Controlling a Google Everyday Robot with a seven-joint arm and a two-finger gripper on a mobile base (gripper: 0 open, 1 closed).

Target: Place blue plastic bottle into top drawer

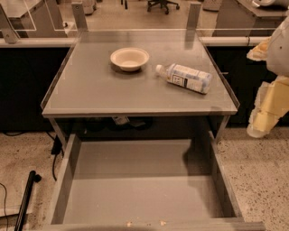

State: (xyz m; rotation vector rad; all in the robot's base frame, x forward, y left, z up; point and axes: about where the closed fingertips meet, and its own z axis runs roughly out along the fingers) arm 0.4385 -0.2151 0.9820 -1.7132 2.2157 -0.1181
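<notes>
- My claw [263,110], cut off at the right edge beside the grey table [90,92], holds nothing I can see; how far open, I cannot tell.
- The clear bluish plastic bottle [185,77] lies on its side on the table, near a cream round bowl [129,58].
- The wide grey metal top drawer [135,194] stands open below.

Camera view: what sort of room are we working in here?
Probably an office or lab: desks and a wheeled chair behind, speckled floor, grey table with an open drawer. The pincer hangs at the right edge, beside the table.
</notes>
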